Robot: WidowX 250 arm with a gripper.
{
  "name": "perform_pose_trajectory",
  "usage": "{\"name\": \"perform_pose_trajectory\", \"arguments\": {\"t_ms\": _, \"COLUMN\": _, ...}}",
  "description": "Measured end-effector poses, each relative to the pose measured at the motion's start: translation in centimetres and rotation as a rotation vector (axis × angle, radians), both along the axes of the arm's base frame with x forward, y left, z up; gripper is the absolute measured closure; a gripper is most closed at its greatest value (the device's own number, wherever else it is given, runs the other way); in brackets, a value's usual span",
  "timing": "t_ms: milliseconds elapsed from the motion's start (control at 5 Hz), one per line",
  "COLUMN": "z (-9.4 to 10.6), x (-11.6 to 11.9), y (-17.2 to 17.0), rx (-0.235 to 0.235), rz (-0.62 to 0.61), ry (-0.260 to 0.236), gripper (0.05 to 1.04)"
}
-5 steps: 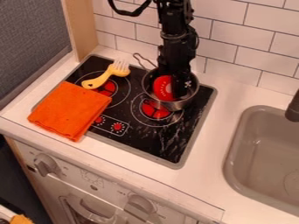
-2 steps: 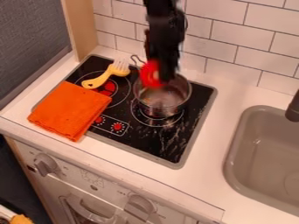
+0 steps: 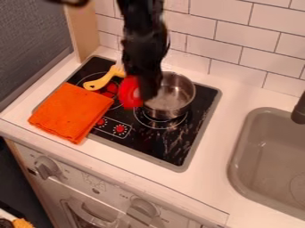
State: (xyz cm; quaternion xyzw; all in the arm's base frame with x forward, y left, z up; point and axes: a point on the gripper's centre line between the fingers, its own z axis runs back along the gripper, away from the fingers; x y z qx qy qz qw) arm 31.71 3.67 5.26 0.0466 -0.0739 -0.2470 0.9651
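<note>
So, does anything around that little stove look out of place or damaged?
The orange cloth looks misplaced: it lies askew, partly over the cooktop. A yellow-handled utensil rests there too, oddly near the heating rings. Pale streaks mark the front right, perhaps scratches or glare; I can't tell which.

Black arm (image 3: 142,40) — hanging steeply down

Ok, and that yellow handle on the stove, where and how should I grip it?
I'd grip the yellow handle midway, from straight above, jaws across its length: it lies flat at a slant and looks slim there, while its rounded lower end sits close to the orange cloth, which might snag.
</note>
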Motion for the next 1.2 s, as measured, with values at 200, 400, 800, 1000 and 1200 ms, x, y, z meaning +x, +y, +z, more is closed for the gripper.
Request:
{"name": "perform_pose_trajectory", "arguments": {"t_ms": 200, "z": -1.7, "x": -1.8, "y": -0.7, "rx": 0.061, "rz": -0.054, "ry": 0.014, "gripper": 0.526}}
{"name": "perform_pose_trajectory", "arguments": {"t_ms": 400, "z": -2.7, "x": -2.9, "y": -1.2, "rx": 0.066, "rz": -0.072, "ry": 0.021, "gripper": 0.526}}
{"name": "perform_pose_trajectory", "arguments": {"t_ms": 800, "z": -2.6, "x": -4.7, "y": -2.0, "rx": 0.06, "rz": -0.131, "ry": 0.023, "gripper": 0.452}}
{"name": "perform_pose_trajectory", "arguments": {"t_ms": 1000, "z": -1.4, "x": -4.2, "y": -3.1, "rx": 0.18, "rz": -0.089, "ry": 0.046, "gripper": 0.157}}
{"name": "perform_pose_trajectory", "arguments": {"t_ms": 1200, "z": -1.5, "x": -3.7, "y": -4.9, "rx": 0.18, "rz": -0.062, "ry": 0.042, "gripper": 0.075}}
